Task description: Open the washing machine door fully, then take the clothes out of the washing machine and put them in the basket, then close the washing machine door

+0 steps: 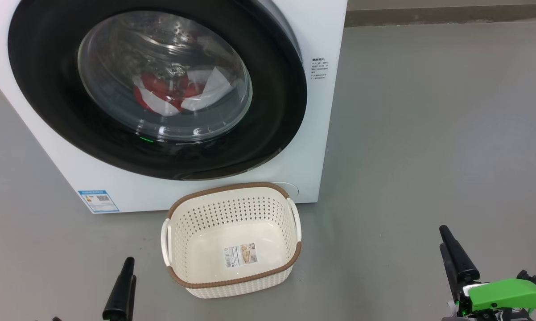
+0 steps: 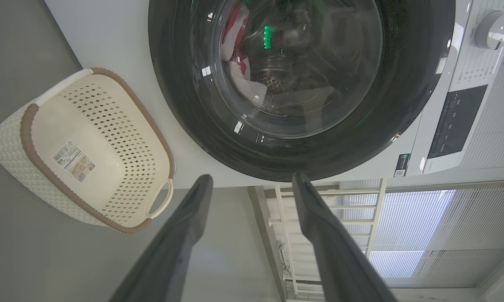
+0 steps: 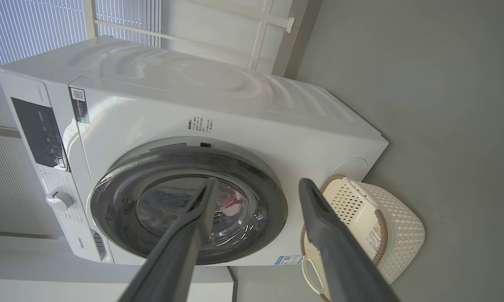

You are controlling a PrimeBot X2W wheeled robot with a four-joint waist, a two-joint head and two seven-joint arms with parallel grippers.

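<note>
The white washing machine [image 1: 326, 133] stands on the floor with the washing machine door [image 1: 40, 67] lying against its front. Red and white clothes [image 1: 174, 91] show through the glass bowl. The cream basket [image 1: 232, 186] sits on the floor just in front of the machine, holding nothing but its paper label. My left gripper [image 1: 129, 267] is low at the left and my right gripper [image 1: 444, 238] low at the right, both short of the machine. The left wrist view has its gripper [image 2: 252, 178] open below the door [image 2: 176, 84], basket [image 2: 29, 138] to the side. The right gripper [image 3: 258, 181] is open too, aimed at the door [image 3: 118, 193].
Grey floor [image 1: 428, 133] spreads to the right of the machine up to a wall skirting [image 1: 428, 15]. A dark control panel [image 2: 453, 121] and a knob [image 2: 489, 29] are on the machine's top front. A white frame and blinds [image 2: 403, 218] stand beyond it.
</note>
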